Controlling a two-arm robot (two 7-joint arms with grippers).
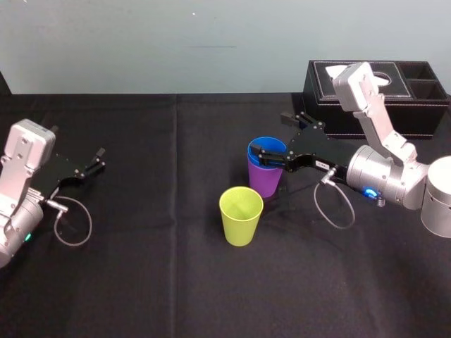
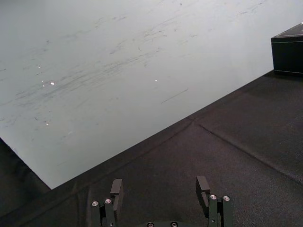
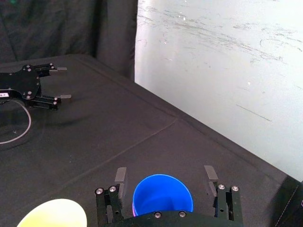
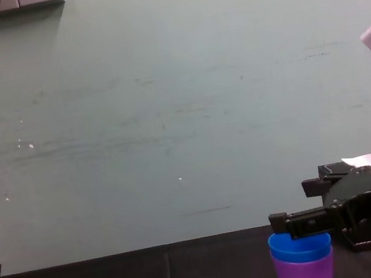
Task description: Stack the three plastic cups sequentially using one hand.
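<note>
The blue cup [image 1: 272, 145] sits nested inside the purple cup [image 1: 265, 184] near the table's middle. My right gripper [image 1: 268, 134] straddles the blue cup's rim. In the right wrist view its fingers [image 3: 120, 178] stand open, with a gap on each side of the blue cup [image 3: 162, 195]. The yellow-green cup [image 1: 240, 215] stands upright just in front and to the left of the stack, apart from it. From the chest, one right finger [image 4: 299, 223] crosses just above the blue rim [image 4: 300, 245]. My left gripper [image 1: 94, 162] rests open and empty at the table's left side.
A black tissue box [image 1: 394, 98] stands at the back right, behind my right arm. A grey cable loop [image 1: 335, 205] hangs from the right wrist. Black cloth covers the table, and a pale wall runs along the far edge.
</note>
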